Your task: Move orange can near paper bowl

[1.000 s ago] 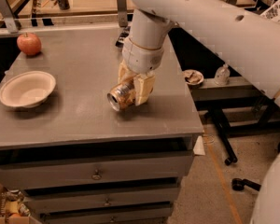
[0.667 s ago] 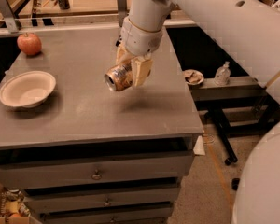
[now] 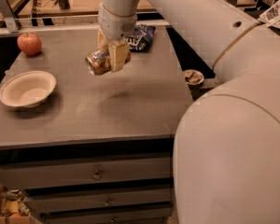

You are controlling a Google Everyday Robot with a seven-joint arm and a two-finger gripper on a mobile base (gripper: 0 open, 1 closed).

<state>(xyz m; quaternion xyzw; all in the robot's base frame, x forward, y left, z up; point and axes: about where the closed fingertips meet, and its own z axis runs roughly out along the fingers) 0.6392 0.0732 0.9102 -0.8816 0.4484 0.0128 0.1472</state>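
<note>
The single camera view: a white robot arm [image 3: 186, 17] reaches in from the right over a grey desk [image 3: 130, 111]. Its tool [image 3: 109, 60] hangs in the air above the middle of the desk, somewhat nearer the back edge than the front. The two tan fingers [image 3: 118, 55] are closed around a can [image 3: 96, 62], which is carried on its side, clear of the surface, its silver top turned toward the left edge. A faint shadow lies on the desk under it.

A bowl [image 3: 45, 78] sits upright by the left edge, about midway between front and back, well apart from the can. An apple [image 3: 29, 44] stands near the back left corner, behind the bowl. A dark blue snack bag [image 3: 142, 37] lies against the back edge, just behind and to the right of the tool.

Off the right edge, lower down, sits a small dish [image 3: 193, 77]. Below the front edge are drawers [image 3: 97, 175] with small round knobs. The robot's pale body fills the lower right of the picture.
</note>
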